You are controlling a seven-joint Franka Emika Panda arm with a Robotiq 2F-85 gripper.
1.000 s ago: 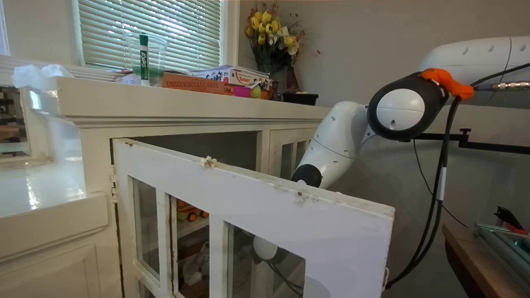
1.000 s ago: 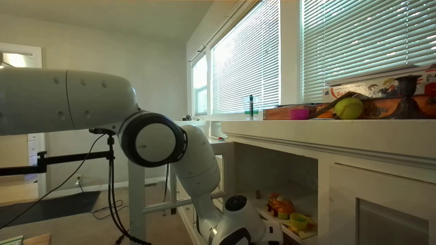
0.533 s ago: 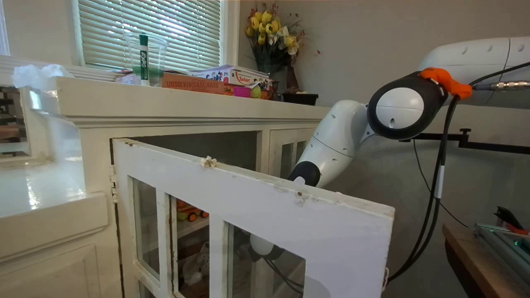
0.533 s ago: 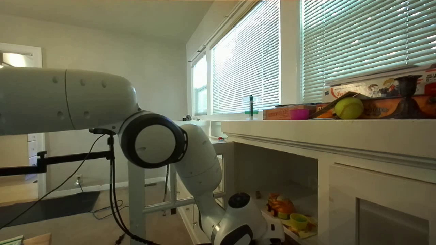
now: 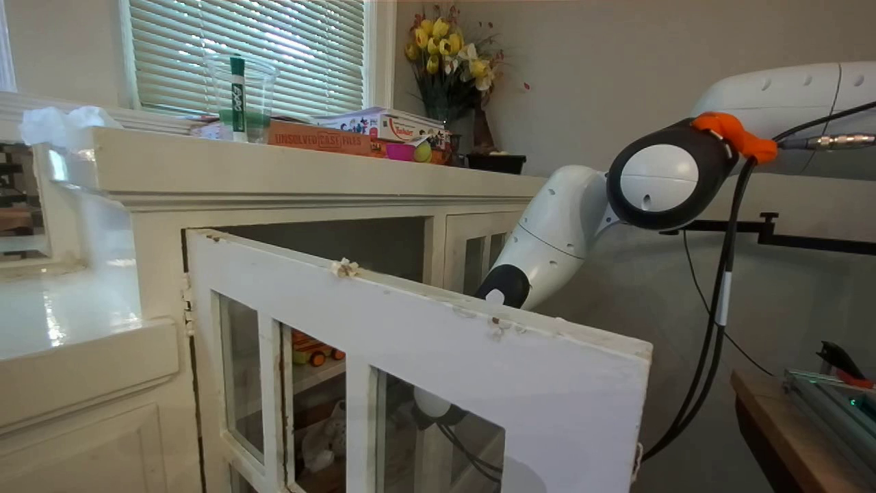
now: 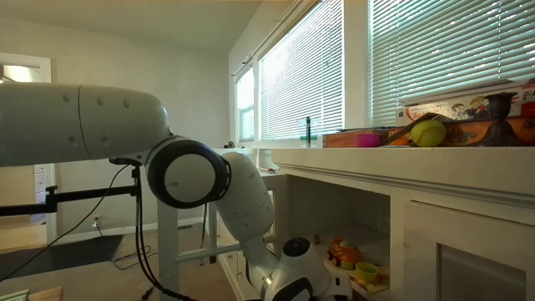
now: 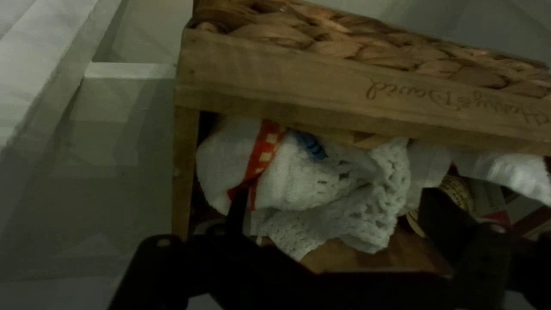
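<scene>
A white cabinet (image 6: 401,161) stands open before the gripper (image 7: 335,202). Above the gripper, the robot arm (image 6: 250,221) bends down toward the opening in both exterior views. The glazed cabinet door (image 5: 575,390) is swung out beside the arm. Past the arm's lower end, an exterior view shows a shelf (image 6: 370,242) inside the cabinet.

Close around the gripper is a wooden crate (image 7: 275,77) with a woven side (image 7: 370,47). Its rim crosses ahead of the fingers (image 7: 439,224), and its lettering (image 7: 452,99) is upside down in the wrist view. The gripper is spread wide and clasps nothing. Right in front of it, mostly between the two fingers, a white cloth bundle (image 7: 310,189) lies in the crate, its knit full of small holes; whether a fingertip touches it I cannot tell. A smaller white cloth (image 7: 512,172) lies beyond the finger at the right of the wrist view.

On the shelf past the arm sit an orange toy (image 6: 347,253) with wheels and, just beside it, a yellow-green cup (image 6: 366,274). A round printed thing (image 7: 458,191) is partly hidden behind the right-hand finger. A red band (image 7: 260,155) with pale squares crosses the bundle just ahead of the left-hand fingertip. A blue striped piece (image 7: 312,145) lies ahead of the gap between the fingers, near the rim.
</scene>
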